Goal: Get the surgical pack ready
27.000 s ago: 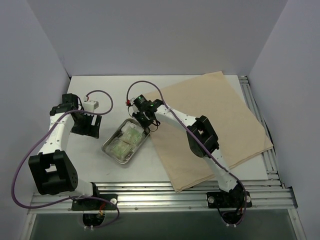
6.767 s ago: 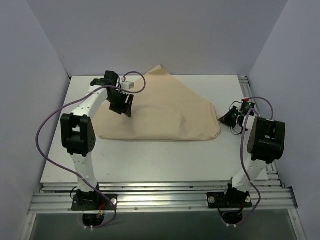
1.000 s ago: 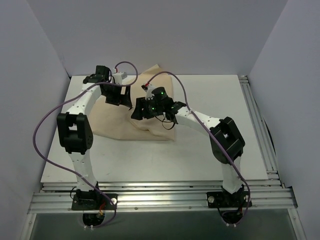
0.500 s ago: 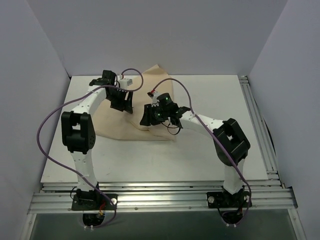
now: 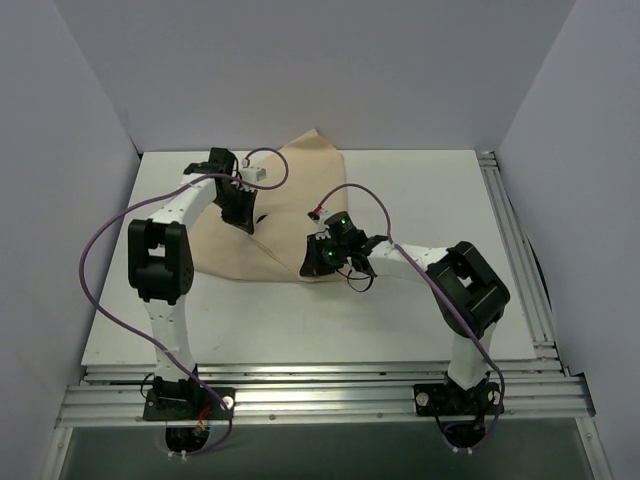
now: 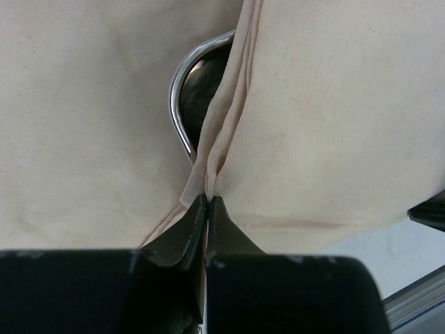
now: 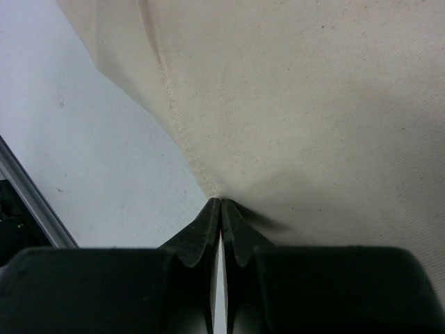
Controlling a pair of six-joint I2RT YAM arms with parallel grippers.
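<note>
Overhead tan cloth (image 5: 232, 252), left wrist shows tray rim (image 6: 172, 97)

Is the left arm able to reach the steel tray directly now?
Probably not. The left gripper is shut on the tan cloth, which covers the steel tray except one curved piece of rim.

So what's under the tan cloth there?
Only a curved stretch of rim of the steel tray shows between folds of the tan cloth; the rest, and any contents, are covered.
</note>
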